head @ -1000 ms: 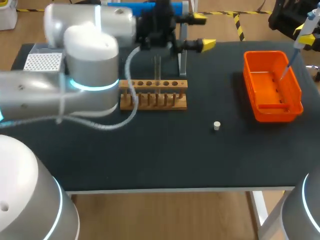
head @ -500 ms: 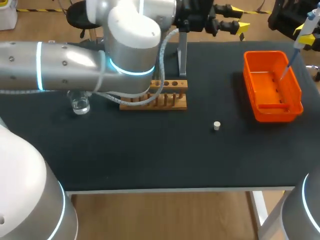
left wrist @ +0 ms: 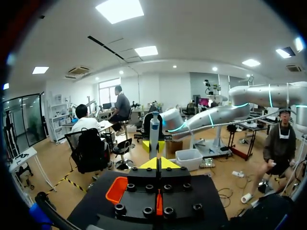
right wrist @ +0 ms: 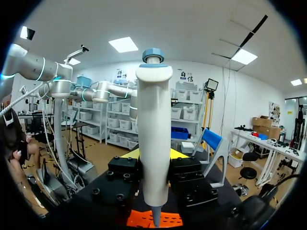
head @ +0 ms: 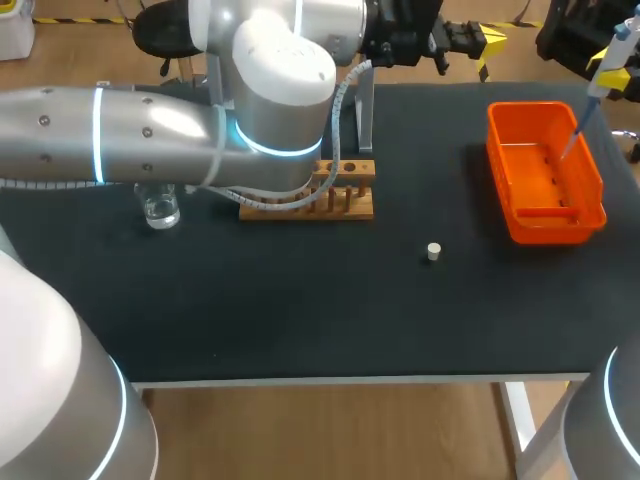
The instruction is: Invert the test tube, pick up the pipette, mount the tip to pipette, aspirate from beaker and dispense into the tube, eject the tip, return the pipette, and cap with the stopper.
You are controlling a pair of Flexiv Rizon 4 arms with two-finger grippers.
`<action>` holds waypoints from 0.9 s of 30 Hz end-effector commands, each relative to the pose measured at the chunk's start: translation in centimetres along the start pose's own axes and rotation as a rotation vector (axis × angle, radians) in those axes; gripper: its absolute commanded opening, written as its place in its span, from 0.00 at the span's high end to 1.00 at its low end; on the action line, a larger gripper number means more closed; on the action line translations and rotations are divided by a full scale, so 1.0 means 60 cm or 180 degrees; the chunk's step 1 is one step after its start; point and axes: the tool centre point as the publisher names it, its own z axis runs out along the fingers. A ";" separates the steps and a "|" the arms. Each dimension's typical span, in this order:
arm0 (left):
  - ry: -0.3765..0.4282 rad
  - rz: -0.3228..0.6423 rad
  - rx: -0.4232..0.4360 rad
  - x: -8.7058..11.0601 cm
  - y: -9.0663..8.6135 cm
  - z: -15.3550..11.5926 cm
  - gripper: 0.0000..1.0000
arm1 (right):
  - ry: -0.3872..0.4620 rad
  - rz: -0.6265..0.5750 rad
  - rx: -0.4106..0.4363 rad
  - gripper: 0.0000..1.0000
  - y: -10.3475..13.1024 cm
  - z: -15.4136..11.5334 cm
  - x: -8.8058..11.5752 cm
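Hanging high over the bin (head: 498, 165), the pipette (right wrist: 153, 120) grasped by the right claw (right wrist: 154, 160) could have its tip (head: 570, 140) bounced out; the left claw (left wrist: 158, 163) is clenched empty.

The white pipette (head: 608, 62), blue-capped, hangs tilted at the table's two o'clock corner, clamped in the right gripper (right wrist: 153, 160). Its slender lower end slants down over the orange tray (head: 592, 175). The small white stopper (head: 433, 251) stands alone at four o'clock from the wooden rack (head: 352, 206). The clear glass beaker (head: 160, 209) stands upright at nine o'clock from the rack.
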 end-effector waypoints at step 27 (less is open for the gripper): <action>-0.0038 0.0245 0.0457 -0.017 -0.062 0.136 1.00 | 0.0009 -0.0002 0.0009 1.00 0.001 -0.002 -0.001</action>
